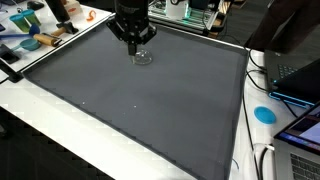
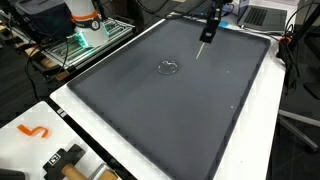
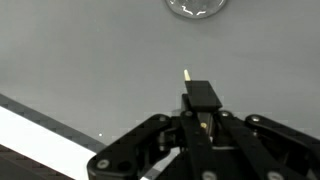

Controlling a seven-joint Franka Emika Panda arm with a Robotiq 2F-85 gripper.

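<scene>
Closest to my wrist camera is the gripper (image 3: pixel 200 125) itself, its two fingers drawn together and clamped on a thin pale stick, with its tip poking out ahead of the fingers. The stick points down and forward over the dark grey mat (image 3: pixel 80 60). I cannot tell for certain whether the tip touches the mat, but in an exterior view the stick (image 2: pixel 202 47) seems to hang a little above it. The other thing in play is a small round glass dish (image 3: pixel 198 7), cut off by the top edge of the wrist view, lying straight ahead of the tip and apart from it. In both exterior views the dish sits flat on the mat towards the far side, alone: it looks just beside the gripper (image 1: pixel 132 44) in one, dish (image 1: pixel 142 57) nearly under it, while from the other angle the dish (image 2: pixel 168 67) lies off to the side of the gripper (image 2: pixel 208 32) with bare mat between them. My reading is that I am in the carrying stage, stick gripped and brought near the dish but not yet over it. Any further move calls for a short, level shift towards the dish and a firm grip, since the stick is thin and could pivot between the fingers, and the light glass would slide if nudged. The white table (image 1: pixel 60 130) frames the mat.
</scene>
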